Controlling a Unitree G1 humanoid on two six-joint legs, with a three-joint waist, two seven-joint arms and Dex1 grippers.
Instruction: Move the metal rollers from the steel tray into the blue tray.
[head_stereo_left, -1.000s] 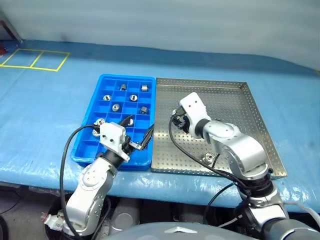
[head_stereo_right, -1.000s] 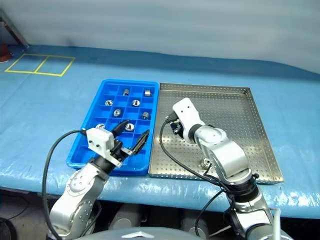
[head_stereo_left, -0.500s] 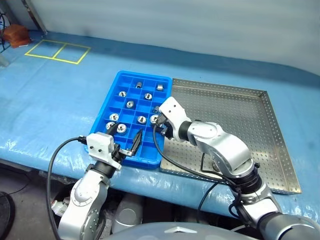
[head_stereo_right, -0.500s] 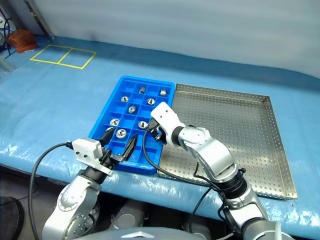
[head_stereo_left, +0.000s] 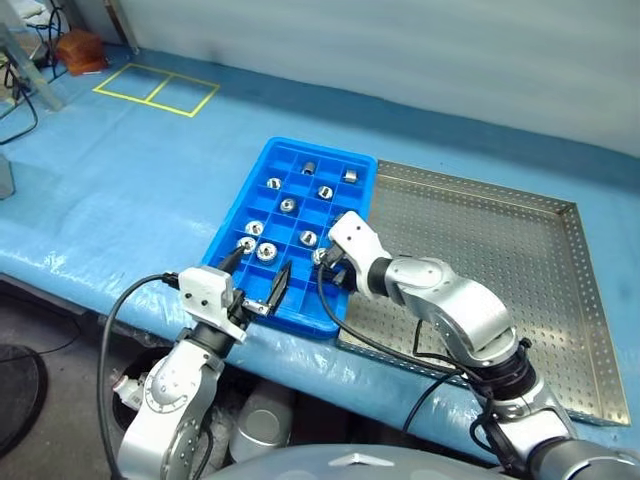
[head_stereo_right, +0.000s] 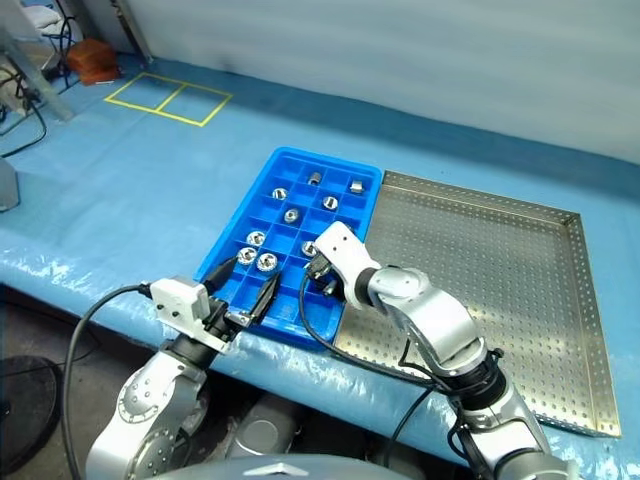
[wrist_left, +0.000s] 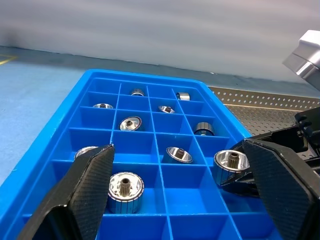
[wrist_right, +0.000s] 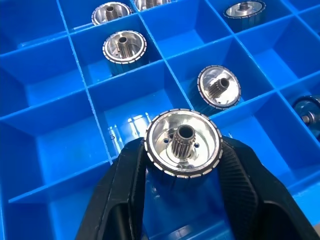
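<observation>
A second ago the right gripper (head_stereo_right: 318, 272) hung over the steel tray (head_stereo_right: 500, 260); it now sits over the blue tray (head_stereo_right: 222, 262), above a near compartment by the edge that borders the steel tray. The whole picture has also swung, so the camera has turned. The left gripper (head_stereo_left: 258, 279) remains at the near edge of the blue tray, as before.

The blue tray holds several metal rollers (wrist_left: 129, 123), one to a compartment, scattered over its far and middle rows, with many compartments bare. The visible floor of the steel tray shows only its perforations.

In the right wrist view, one roller (wrist_right: 183, 143) is clasped between the two black fingers (wrist_right: 121, 190), its toothed hub facing the camera, and it hangs just above an unfilled compartment, not yet on its floor. The left wrist view shows the same roller at the tip of the right gripper. The left gripper's fingers (wrist_left: 87, 182) are spread wide with nothing between them, and another roller (wrist_left: 125, 191) lies in a compartment just beyond them.
</observation>
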